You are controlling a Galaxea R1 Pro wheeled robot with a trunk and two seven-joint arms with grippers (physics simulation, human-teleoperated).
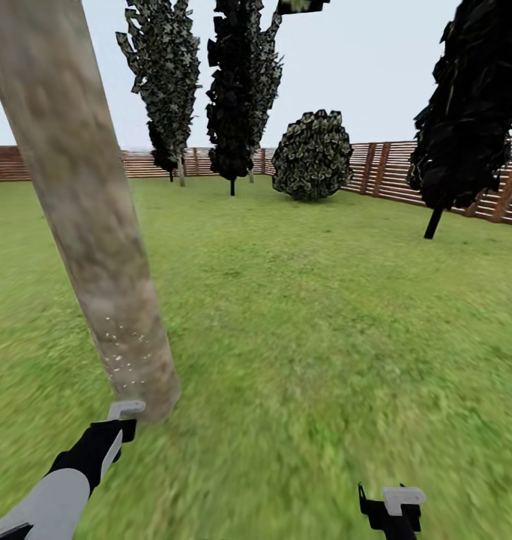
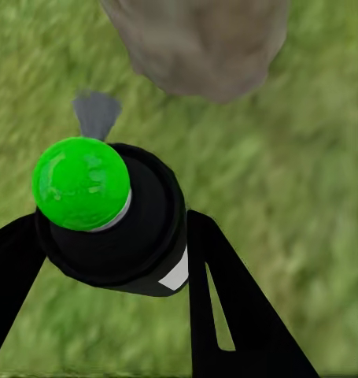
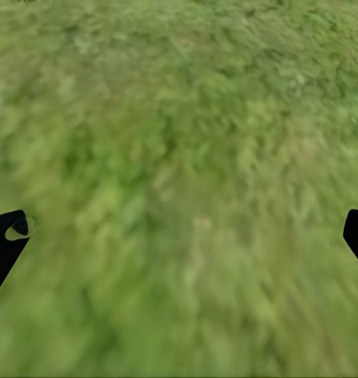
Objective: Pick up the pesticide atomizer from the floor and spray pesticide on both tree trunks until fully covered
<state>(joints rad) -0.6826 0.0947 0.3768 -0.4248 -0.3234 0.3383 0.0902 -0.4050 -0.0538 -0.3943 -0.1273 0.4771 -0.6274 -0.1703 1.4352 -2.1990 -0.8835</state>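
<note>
A thick pale mottled tree trunk (image 1: 91, 225) rises from the grass (image 1: 308, 337) at the left, with small white spray specks on its lower part. My left gripper (image 1: 115, 430) is right at the trunk's base, shut on the pesticide atomizer (image 2: 116, 228). The atomizer has a black body, a bright green cap (image 2: 80, 183) and a grey nozzle (image 2: 96, 115) that faces the trunk's foot (image 2: 202, 43). The grey nozzle (image 1: 126, 409) is a short gap away from the trunk. My right gripper (image 1: 392, 510) hangs open and empty over the lawn, its fingertips (image 3: 7, 236) wide apart.
Dark narrow cypresses (image 1: 241, 90) and a round bush (image 1: 312, 156) stand at the far side of the lawn. Another dark tree (image 1: 465, 112) is at the right. A brown slatted fence (image 1: 390, 171) rings the garden. Open grass lies ahead and to the right.
</note>
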